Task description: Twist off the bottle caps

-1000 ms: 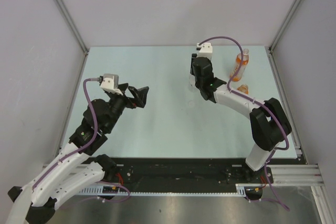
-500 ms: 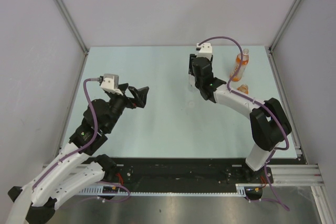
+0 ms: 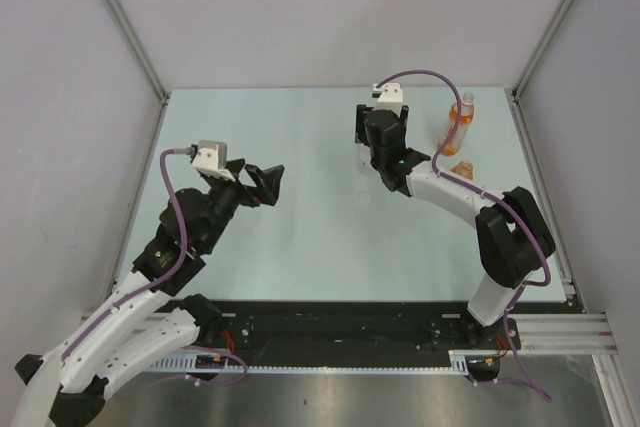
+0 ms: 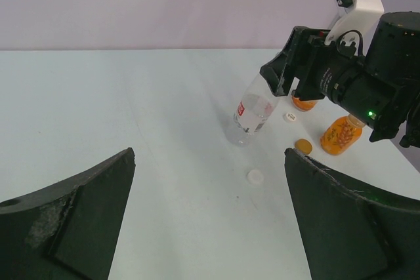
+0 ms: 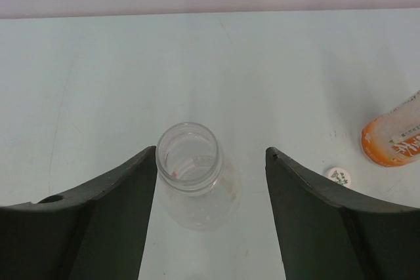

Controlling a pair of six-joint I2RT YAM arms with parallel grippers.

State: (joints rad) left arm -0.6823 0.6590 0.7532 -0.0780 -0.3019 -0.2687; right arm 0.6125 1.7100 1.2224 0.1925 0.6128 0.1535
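The clear bottle has no cap on. Its open mouth sits between my right gripper's open fingers, close to the left one. In the left wrist view the clear bottle leans with its neck up at the right gripper. The whitish-clear cap, the orange cap and the white cap lie loose on the table. The squat orange bottle stands uncapped. The taller orange bottle stands at the back right. My left gripper is open and empty, far to the left.
The right arm's elbow reaches over the table's right side, beside the squat bottle. Grey walls close in the table on three sides.
My right gripper has opened wider. The left arm has not moved.
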